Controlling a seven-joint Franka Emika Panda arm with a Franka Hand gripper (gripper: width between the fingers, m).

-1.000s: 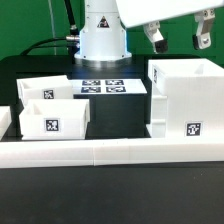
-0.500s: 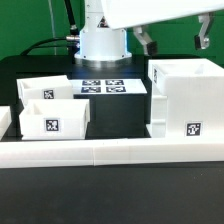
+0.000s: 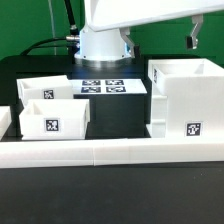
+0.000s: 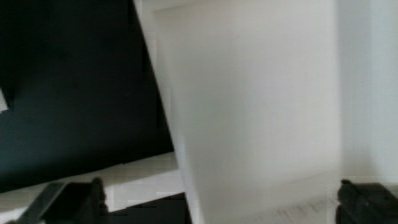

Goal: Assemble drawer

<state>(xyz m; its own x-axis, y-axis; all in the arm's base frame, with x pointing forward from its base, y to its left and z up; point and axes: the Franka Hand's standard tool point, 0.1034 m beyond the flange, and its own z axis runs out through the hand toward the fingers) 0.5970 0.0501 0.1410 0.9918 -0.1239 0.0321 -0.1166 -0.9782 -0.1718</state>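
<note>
White plastic case (image 4: 249, 100) sits below the pincer (image 4: 217, 198), framed by its widely spread fingers (image 4: 80, 197); this looks like the approach, calling next for lowering to clamp a wall.

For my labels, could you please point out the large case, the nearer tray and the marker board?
large case (image 3: 190, 100), exterior view, near wall.
nearer tray (image 3: 55, 122), exterior view, near wall.
marker board (image 3: 100, 88), exterior view, tagged top.

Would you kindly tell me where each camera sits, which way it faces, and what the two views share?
Exterior view: off the arm, across the table from the robot's base, facing it over the rail and case; the arm and both fingers show.
Wrist view: on the wrist, looking down between the fingertips of the open hand at a white wall.
Shared: the black table, probably the case.
</note>
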